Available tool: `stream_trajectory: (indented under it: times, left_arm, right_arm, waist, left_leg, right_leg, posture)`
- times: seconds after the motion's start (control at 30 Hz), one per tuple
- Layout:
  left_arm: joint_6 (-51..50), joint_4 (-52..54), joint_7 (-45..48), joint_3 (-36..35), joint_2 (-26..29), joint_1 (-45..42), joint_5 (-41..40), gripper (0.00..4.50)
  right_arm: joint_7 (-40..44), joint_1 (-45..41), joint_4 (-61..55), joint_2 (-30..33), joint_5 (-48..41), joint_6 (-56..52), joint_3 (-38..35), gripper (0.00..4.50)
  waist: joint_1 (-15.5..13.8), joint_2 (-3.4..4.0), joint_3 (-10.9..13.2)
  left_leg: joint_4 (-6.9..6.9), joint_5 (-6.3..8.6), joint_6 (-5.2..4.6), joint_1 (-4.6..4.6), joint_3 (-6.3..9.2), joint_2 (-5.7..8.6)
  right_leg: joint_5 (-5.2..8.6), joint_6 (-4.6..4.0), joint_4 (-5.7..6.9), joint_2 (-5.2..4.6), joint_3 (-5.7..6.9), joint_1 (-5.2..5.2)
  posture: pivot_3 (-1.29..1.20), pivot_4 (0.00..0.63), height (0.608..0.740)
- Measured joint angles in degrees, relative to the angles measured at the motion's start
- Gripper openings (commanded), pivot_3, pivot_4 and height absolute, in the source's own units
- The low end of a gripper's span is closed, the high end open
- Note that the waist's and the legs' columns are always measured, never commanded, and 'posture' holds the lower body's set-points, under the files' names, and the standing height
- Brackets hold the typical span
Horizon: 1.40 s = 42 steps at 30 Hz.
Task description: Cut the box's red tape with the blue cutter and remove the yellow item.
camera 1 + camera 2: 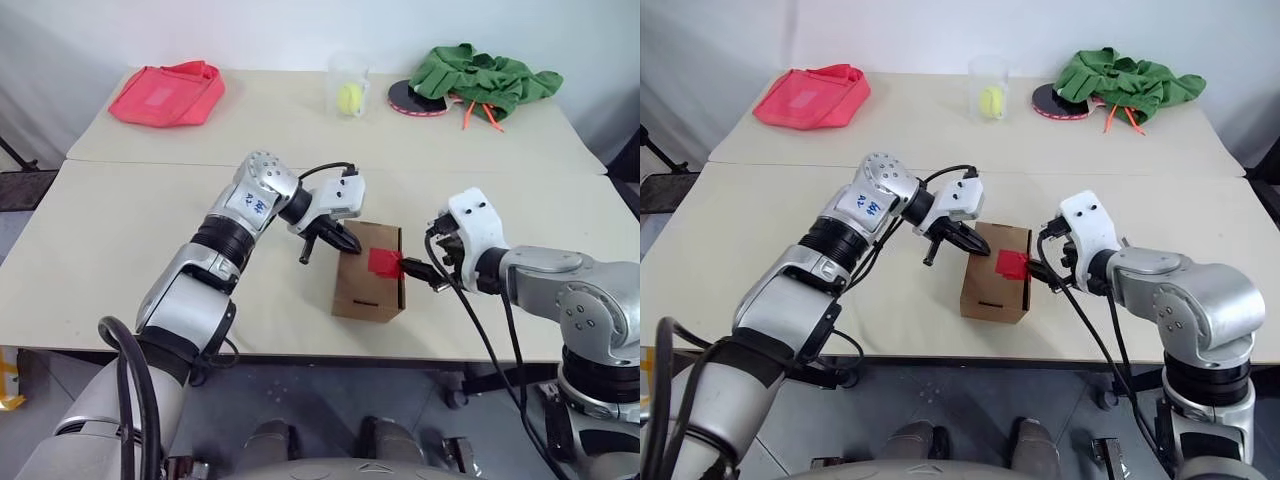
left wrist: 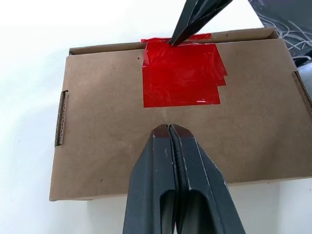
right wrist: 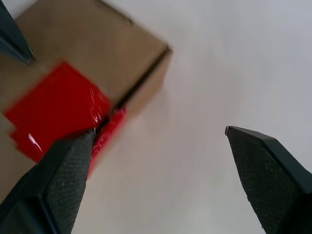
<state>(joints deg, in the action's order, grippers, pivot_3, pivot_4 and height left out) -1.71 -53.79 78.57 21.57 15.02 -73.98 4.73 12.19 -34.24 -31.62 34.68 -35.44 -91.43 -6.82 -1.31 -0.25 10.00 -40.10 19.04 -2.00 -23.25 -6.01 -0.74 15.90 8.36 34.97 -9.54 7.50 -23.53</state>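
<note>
Right gripper (image 3: 160,131) is standing wide open at centre-right of the head view, one fingertip (image 3: 73,161) touching the red tape (image 1: 383,262) where it is folding over the rim of the box (image 1: 365,285). Left gripper (image 2: 168,129) is pressing, shut and empty, on the lid of the box at frame centre. Pinning the lid should be keeping the light carton from sliding, I judge.

Left gripper (image 2: 168,127) jaws closed; right gripper (image 3: 158,134) jaws spread wide.
</note>
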Motion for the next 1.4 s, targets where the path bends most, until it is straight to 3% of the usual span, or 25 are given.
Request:
stream_trajectory:
  times: [0.6,0.97,1.17,1.4]
  left_arm:
    - [1.2,-1.0,0.2,-0.4,-0.8,-0.5,1.3,0.00]
    - [1.1,-0.7,0.6,-0.5,-1.1,-0.3,1.7,0.00]
    - [0.8,0.2,0.7,-0.6,-1.0,0.2,1.7,0.00]
    - [-0.3,1.7,1.0,-0.7,-0.5,0.6,2.0,0.00]
  right_arm:
    - [-3.1,1.5,2.3,2.2,-4.8,-0.7,5.2,4.44]
    - [3.0,5.5,2.4,15.6,-1.3,3.3,13.0,4.44]
    - [6.4,8.5,2.1,17.0,-0.5,3.9,10.0,4.44]
    - [11.2,10.1,2.4,13.6,-4.6,-0.8,1.3,4.44]
  waist:
    - [-0.1,-0.01,0.0]
    - [-0.3,-0.18,-0.1]
    - [-0.2,-0.27,-0.2]
    - [-0.1,-0.25,-0.1]
  left_leg:
    - [-0.02,0.02,-0.03,-0.01,0.05,0.00]
    - [-0.07,0.07,-0.12,0.01,0.17,0.02]
    - [-0.06,0.08,-0.13,0.00,0.37,0.01]
    - [-0.06,0.08,-0.13,0.00,0.47,-0.01]
  right_leg:
    - [0.00,0.00,0.00,-0.01,0.02,0.02]
    - [0.00,0.00,-0.16,-0.02,0.04,0.15]
    - [0.00,0.01,-0.20,-0.02,0.07,0.16]
    - [0.00,0.01,-0.20,-0.02,0.05,0.12]
  posture:
    - [0.00,0.150,0.740]
    - [0.00,0.150,0.740]
    - [0.00,0.150,0.740]
    - [0.00,0.150,0.740]
